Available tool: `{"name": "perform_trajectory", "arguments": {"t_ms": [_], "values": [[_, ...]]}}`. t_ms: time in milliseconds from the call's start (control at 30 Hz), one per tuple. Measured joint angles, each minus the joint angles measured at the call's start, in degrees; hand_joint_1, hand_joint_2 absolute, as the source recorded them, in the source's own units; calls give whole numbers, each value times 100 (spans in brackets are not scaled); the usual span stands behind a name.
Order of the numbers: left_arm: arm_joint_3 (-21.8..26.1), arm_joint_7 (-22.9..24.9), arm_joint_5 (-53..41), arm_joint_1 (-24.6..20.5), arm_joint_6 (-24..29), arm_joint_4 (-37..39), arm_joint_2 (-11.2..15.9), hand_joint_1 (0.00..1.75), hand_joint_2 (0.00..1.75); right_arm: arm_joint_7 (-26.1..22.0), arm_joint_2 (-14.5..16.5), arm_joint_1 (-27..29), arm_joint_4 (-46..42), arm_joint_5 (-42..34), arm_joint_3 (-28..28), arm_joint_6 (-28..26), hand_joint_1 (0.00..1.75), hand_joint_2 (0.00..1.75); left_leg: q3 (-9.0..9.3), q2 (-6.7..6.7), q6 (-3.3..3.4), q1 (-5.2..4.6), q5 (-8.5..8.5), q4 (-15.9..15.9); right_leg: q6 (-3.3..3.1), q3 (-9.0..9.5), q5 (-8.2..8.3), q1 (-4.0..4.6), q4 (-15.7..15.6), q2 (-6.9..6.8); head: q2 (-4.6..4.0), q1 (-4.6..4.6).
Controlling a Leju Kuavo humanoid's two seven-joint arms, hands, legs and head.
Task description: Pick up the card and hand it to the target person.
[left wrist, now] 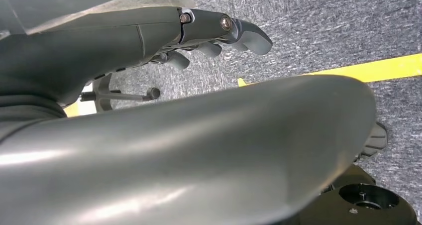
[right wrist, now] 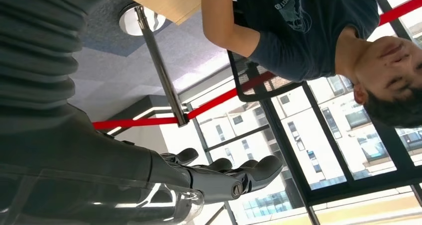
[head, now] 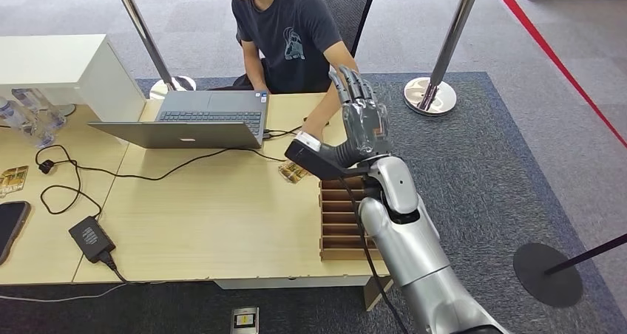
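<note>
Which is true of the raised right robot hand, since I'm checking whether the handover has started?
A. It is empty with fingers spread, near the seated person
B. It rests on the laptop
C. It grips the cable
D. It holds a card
A: the right robot hand is raised with fingers apart and nothing in it, while a card lies on the table.

Robot's right hand, fingers spread, raised toward seated person at 12 o'clock; card on table
</note>
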Motion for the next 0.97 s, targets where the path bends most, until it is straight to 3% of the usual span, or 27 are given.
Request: {"name": "perform_trajectory", "arguments": {"t_ms": [333,667,967], "values": [[175,39,88,6,79,0,-13,0,0,-2,-271,1164,-1522,-213,-310,-329,0,0,-3,-1,0,0,-1,0,0,-4,0,0,-2,0,-1,-1],[327,48,90,8,133,-2,-41,0,0,-138,-550,2589,-2630,-673,-1041,-945,0,0,-5,0,2,0,-3,-1,0,-6,-1,-1,-4,0,0,0],[423,82,31,10,183,-2,-52,0,0,-531,-481,3704,-3169,-1845,-1975,-876,0,0,-8,-1,2,0,-3,-1,0,-7,-1,0,-4,0,0,0]]}}
